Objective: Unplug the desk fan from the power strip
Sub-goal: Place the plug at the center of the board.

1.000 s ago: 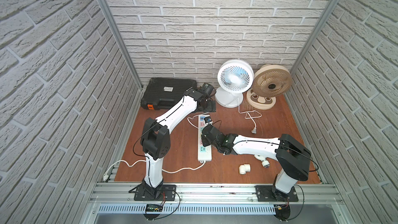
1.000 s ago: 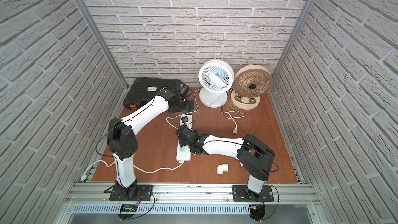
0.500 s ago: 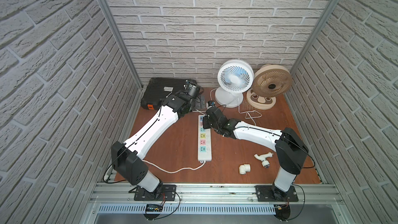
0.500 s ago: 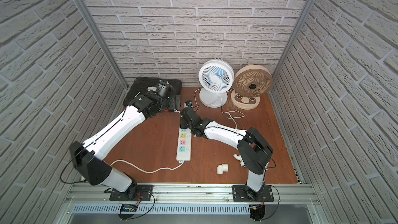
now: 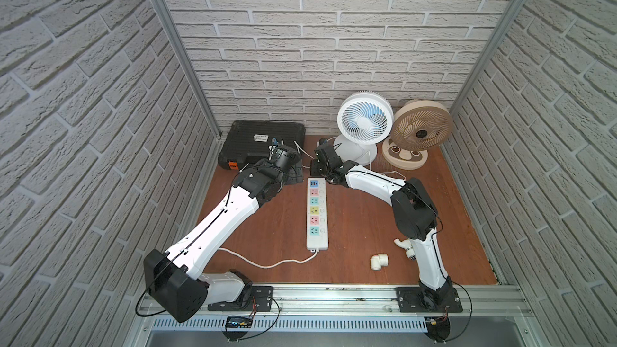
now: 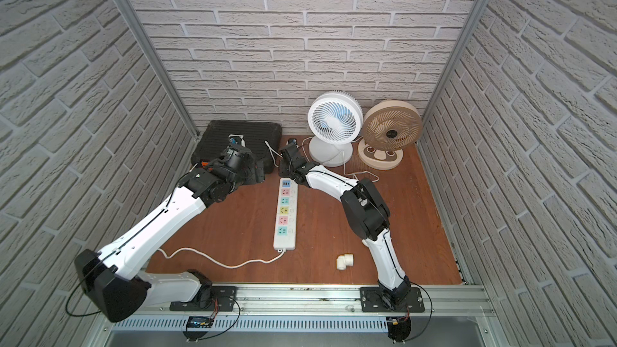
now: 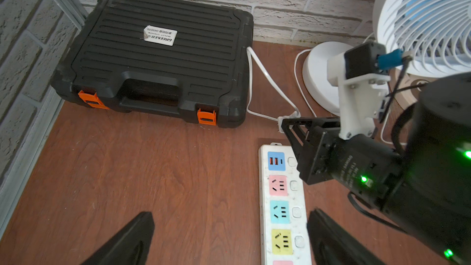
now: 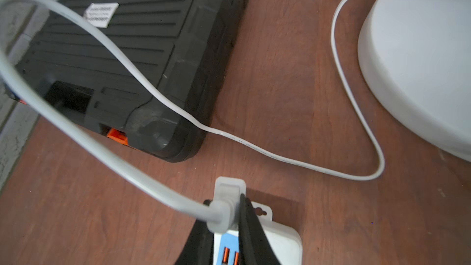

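Right gripper (image 8: 224, 201) is pinching the white plug (image 8: 228, 186), just off the twelve o'clock end of the power strip (image 5: 317, 215) at table centre. Left gripper (image 7: 230, 215) is spread and empty. One black case (image 5: 257, 138) at eleven, shut, contents hidden. Two fans at one: white fan (image 5: 364, 120), tan fan (image 5: 421, 128).

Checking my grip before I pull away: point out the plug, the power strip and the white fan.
plug (image 8: 225, 200): right wrist view, on its grey body.
power strip (image 5: 317, 243): in a top view, on the bare white end by its cord.
white fan (image 5: 364, 118): in a top view, on the front grille's centre.
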{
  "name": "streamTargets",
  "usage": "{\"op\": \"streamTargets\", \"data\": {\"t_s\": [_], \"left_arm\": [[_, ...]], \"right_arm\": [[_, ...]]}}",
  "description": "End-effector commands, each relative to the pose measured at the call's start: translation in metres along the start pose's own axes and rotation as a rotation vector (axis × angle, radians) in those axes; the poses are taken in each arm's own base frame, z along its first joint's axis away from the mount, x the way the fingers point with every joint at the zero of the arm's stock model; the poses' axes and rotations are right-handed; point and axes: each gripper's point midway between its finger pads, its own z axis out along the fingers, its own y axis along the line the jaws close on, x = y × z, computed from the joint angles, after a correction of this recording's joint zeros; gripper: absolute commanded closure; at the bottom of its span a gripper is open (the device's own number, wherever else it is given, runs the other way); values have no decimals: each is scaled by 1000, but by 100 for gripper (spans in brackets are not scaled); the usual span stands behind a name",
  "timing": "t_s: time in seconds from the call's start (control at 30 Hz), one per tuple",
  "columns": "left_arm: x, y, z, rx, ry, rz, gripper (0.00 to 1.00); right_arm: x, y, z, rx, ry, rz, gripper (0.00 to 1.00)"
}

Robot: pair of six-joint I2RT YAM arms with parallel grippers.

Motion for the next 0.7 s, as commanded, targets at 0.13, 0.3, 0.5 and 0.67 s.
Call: {"op": "streamTargets", "data": {"t_s": [0.13,0.3,0.5,0.67], "left_arm": [[-5,25,2,-54,-65,-85,2],[7,40,16,-99,-50,-111,2],[19,54,26,-132,-52,-124,2],[27,67,36,-154,-37,-146,2]], "right_arm": [[-11,-12,31,12,21,-7,97],[-13,-23,46,41,31,-26,91],[-22,-35,46,84,9,-48,72],[-31,-34,38,92,-1,-104,48]]}}
